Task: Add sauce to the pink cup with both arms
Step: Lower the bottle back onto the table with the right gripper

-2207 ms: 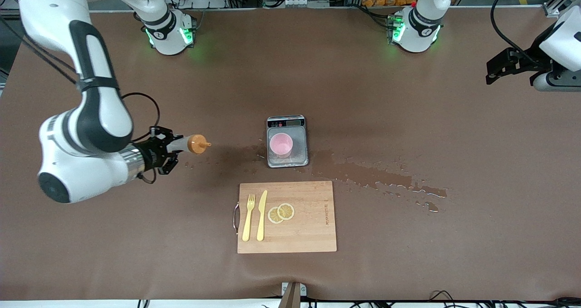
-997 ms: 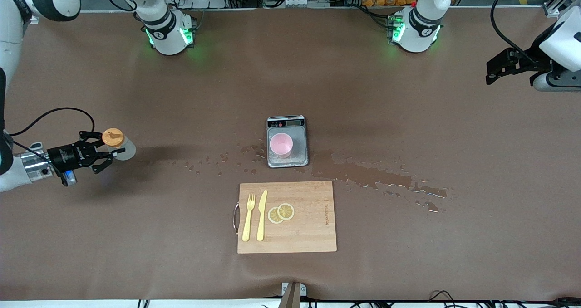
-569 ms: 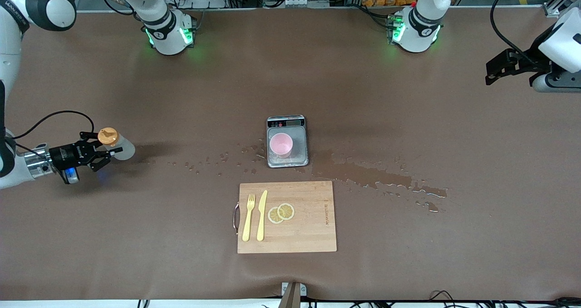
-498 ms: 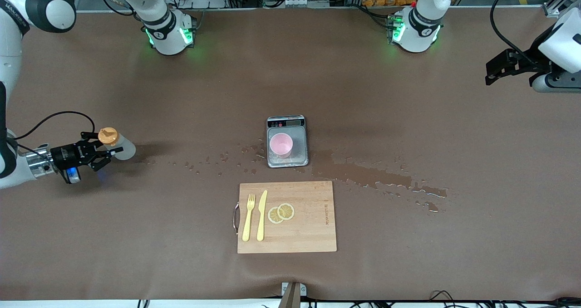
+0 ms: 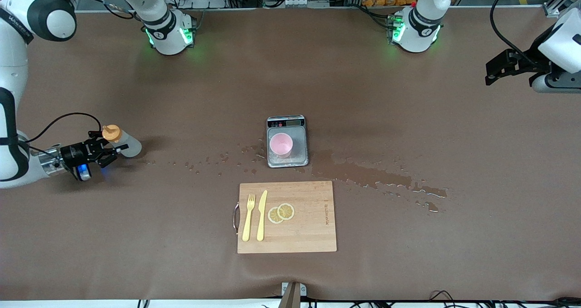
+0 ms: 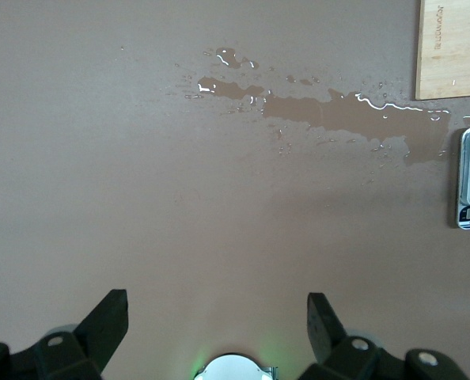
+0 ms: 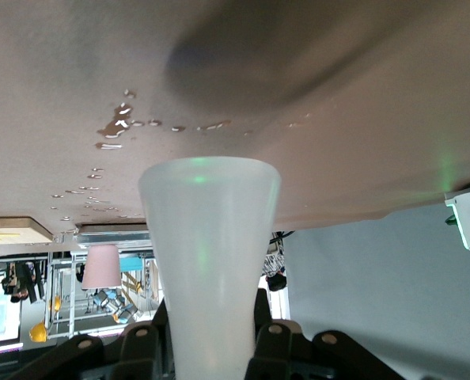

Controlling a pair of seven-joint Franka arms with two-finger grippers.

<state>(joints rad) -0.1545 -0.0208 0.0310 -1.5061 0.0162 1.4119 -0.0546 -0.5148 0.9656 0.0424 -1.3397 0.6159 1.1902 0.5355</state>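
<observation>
Nearest the front camera: cutting board with fork, knife and lemon slices, out of play. Farther from it: wet spill on the table, then the pink cup upright on the grey scale at mid-table.

Level with the cup but well apart from it, toward the right arm's end of the table: right gripper clamped on the sauce. Long axis near upright, orange cap on top, base seemingly on or just over the table. From this grip, cup lies toward mid-table.

Compared with two seconds back: bottle then close to horizontal, nozzle aimed at the cup and nearer to it; now carried outward and righted. Looks like set-down after squeezing.

Farthest: left gripper waits over the left arm's end, fingers spread, holding nothing.
</observation>
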